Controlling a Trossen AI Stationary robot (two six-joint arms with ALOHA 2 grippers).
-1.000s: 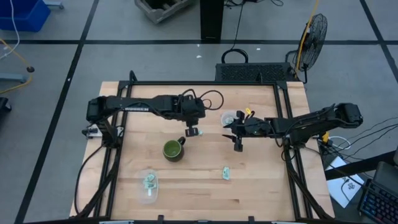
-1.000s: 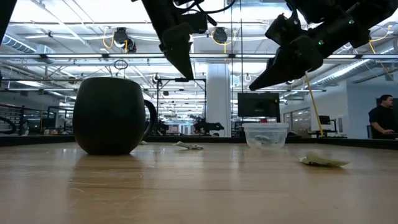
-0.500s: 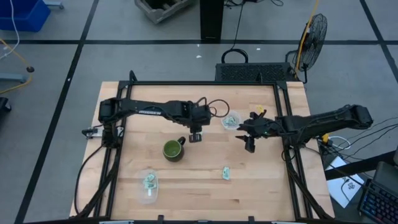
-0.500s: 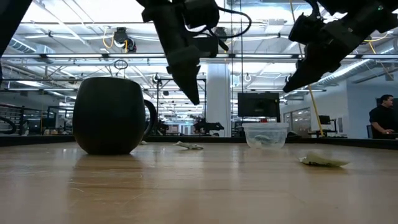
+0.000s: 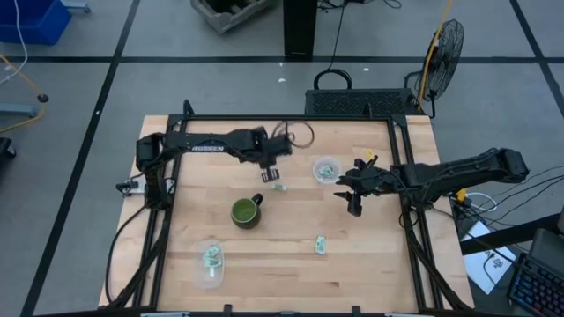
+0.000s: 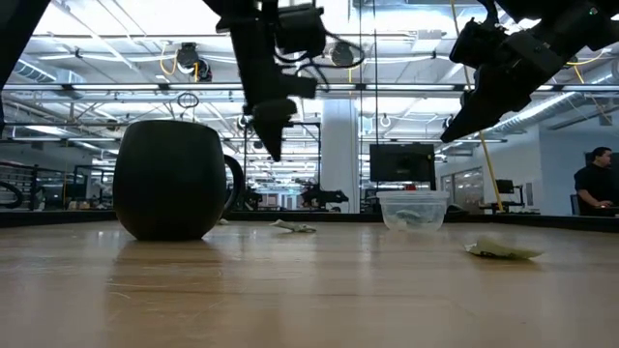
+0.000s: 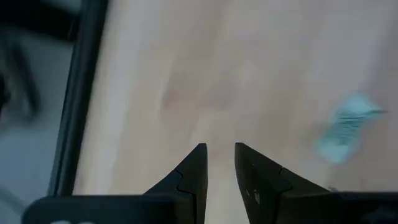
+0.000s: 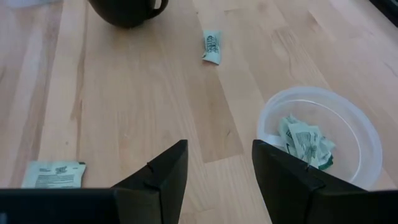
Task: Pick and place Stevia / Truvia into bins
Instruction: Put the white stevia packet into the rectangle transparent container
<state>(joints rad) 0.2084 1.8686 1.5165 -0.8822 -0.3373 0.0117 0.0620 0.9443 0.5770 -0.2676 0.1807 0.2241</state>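
Two pale green sachets lie flat on the wooden table: one [image 5: 278, 186] just beside my left gripper [image 5: 268, 173], one [image 5: 321, 246] toward the near edge. A clear cup [image 5: 327, 169] holds several sachets [image 8: 305, 140]; a second clear cup [image 5: 211, 262] near the left near corner holds some too. My left gripper [image 7: 219, 155] hangs above the table, its fingers a narrow gap apart and empty; the sachet [image 7: 348, 127] shows blurred off to one side. My right gripper [image 8: 217, 162] is partly open and empty, raised [image 6: 459, 126] to the right of the far cup [image 8: 320, 134].
A dark green mug [image 5: 245, 212] stands near the table's middle, between the left gripper and the near cup. The black frame rails [image 5: 405, 202] run along the table's left and right sides. A person [image 6: 592, 184] stands in the room beyond the table.
My left gripper dipped toward the near-right, then drew back toward the far-left, uncovering the sachet on the table. My right gripper moved toward the table's right edge, away from the far cup, then stayed. The sachets and cups have not moved.
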